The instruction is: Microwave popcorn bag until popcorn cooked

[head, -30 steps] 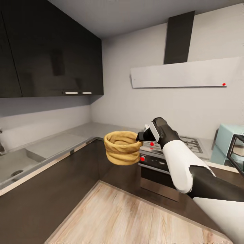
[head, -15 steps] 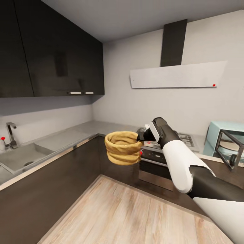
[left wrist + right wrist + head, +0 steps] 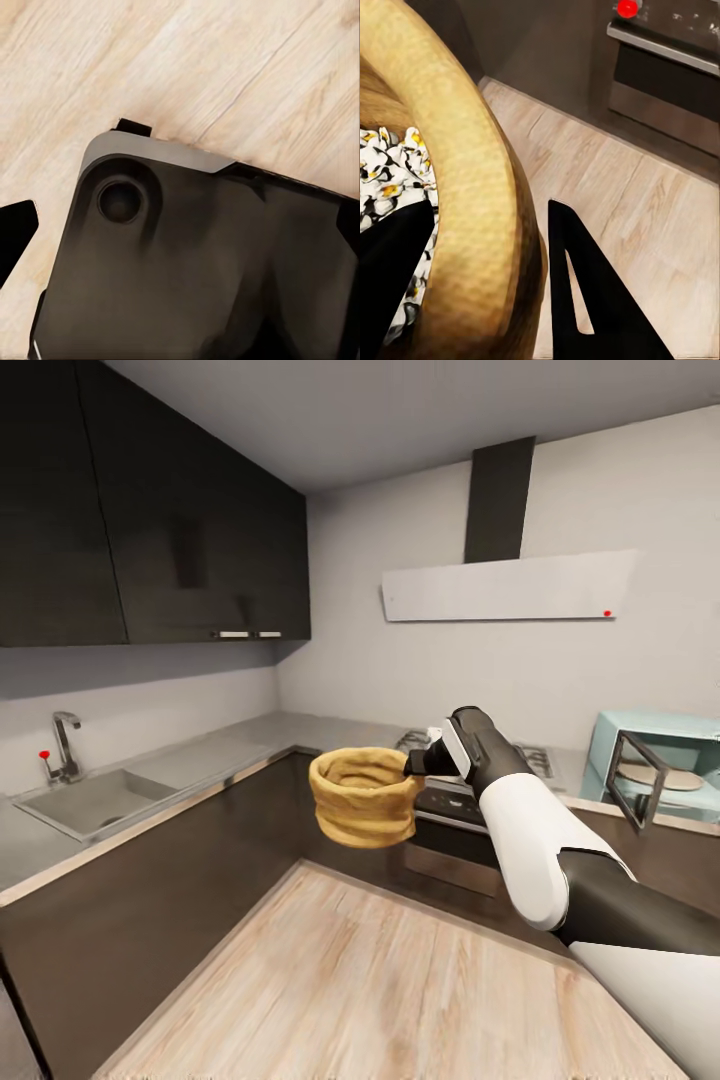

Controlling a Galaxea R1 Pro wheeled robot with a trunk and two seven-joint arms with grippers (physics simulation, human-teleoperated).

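A kitchen corner with dark glossy cabinets, grey walls and a light wood floor (image 3: 380, 980) surrounds the robot, and a grey countertop (image 3: 250, 745) runs along both walls, carrying a sink (image 3: 95, 800) with a tap on one run. The popcorn bag (image 3: 362, 796) hangs in the air above the floor, in front of the built-in oven (image 3: 455, 825), well to the left of the microwave (image 3: 660, 765), whose door stands open. The right gripper (image 3: 418, 763) clamps the bag's rolled rim: in the right wrist view one dark finger (image 3: 390, 277) lies inside the sack against the popcorn (image 3: 394, 176) and the other finger (image 3: 585, 292) presses outside the wall. The right arm reaches forward from the lower right, white forearm rising to a dark wrist. The bag sits upright, mouth opening upward, its squat body wider than tall. The left gripper's fingers cannot be judged; its wrist view shows a dark robot body part (image 3: 202, 262) over floorboards.
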